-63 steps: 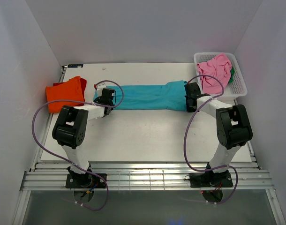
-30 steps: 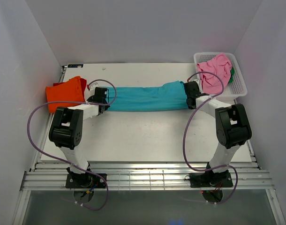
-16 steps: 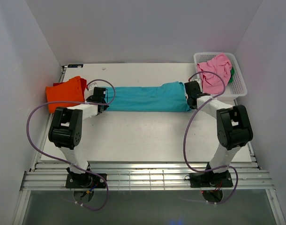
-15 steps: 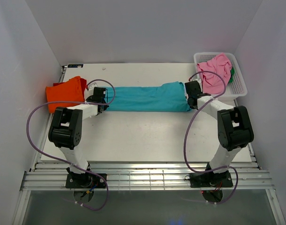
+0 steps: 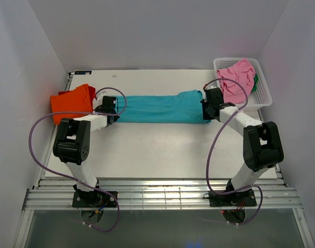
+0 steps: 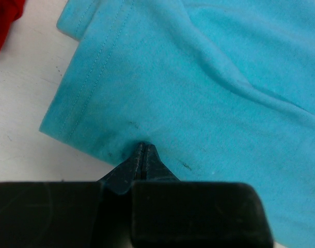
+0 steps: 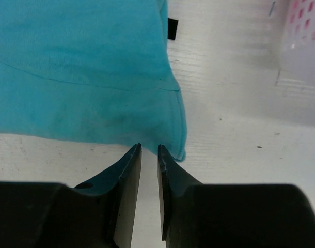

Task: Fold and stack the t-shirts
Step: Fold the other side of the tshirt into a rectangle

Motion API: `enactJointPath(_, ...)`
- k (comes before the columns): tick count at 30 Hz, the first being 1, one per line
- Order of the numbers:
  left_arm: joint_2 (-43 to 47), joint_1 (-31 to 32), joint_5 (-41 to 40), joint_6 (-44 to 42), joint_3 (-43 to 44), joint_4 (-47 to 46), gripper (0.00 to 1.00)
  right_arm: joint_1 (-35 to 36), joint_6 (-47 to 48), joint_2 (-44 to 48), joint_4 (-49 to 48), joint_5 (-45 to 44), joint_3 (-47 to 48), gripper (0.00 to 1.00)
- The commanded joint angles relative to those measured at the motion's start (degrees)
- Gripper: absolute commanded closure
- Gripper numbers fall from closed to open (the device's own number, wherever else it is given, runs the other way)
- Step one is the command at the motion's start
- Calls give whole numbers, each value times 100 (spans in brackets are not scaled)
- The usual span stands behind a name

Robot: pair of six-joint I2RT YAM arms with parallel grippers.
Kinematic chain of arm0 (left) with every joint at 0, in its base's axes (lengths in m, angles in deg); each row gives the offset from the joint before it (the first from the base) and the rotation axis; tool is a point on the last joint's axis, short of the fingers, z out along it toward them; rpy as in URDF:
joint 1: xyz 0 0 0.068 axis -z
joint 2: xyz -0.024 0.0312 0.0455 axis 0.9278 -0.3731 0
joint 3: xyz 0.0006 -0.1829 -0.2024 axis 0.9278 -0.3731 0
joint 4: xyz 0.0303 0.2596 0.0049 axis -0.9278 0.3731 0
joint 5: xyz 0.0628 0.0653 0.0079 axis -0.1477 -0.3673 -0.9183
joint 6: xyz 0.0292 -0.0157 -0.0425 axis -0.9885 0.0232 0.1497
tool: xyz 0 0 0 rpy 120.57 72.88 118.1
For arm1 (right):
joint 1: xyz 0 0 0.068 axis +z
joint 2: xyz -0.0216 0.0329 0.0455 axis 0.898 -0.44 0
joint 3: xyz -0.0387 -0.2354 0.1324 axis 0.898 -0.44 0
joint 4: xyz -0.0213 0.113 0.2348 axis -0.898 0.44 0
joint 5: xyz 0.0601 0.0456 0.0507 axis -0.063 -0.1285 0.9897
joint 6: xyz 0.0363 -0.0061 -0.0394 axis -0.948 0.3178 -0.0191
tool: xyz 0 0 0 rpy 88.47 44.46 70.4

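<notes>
**A:** Two arms, one white tabletop (image 5: 157,150), plain white walls (image 5: 157,36) on three sides. Counts?

**B:** Four shirts plus a scrap. The teal t-shirt (image 5: 162,107) is a long flat band, lying 9-to-3 across the far half. The orange t-shirt (image 5: 71,103) is heaped with a red one at the 9 o'clock edge, just beside the teal end but apart from it. One basket (image 5: 266,98) sits at the 2 o'clock corner. The pink t-shirt (image 5: 236,77) is bunched inside it, with green cloth (image 5: 255,82) peeking out at the pink one's 3 o'clock side.

**A:** Arm poses?

**B:** Both arms rise from the near edge with elbows up and wrists low, one at each teal end. The left forearm angles toward 1 o'clock, the right toward 11.

**A:** Left fingers (image 6: 134,166)?

**B:** Pressed together with no gap. The tips are on the teal hem at its 9 o'clock end and appear to pinch it.

**A:** Right fingers (image 7: 127,170)?

**B:** Slightly parted, with bare tabletop showing through the gap and nothing held. The tips are just short of the teal corner at the 3 o'clock end.
</notes>
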Motion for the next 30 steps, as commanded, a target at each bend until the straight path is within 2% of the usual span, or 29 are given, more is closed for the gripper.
enactJointPath(1, 192, -48, 67, -16, -42, 438, 100, 3, -78, -279, 109, 506, 174, 75)
enactJointPath(13, 157, -48, 94, -16, -15, 473, 100, 3, -96, -657, 285, 436, 280, 76)
enactJointPath(30, 210, -48, 32, -77, -33, 517, 100, 3, -43, -1255, 65, -750, 701, 80)
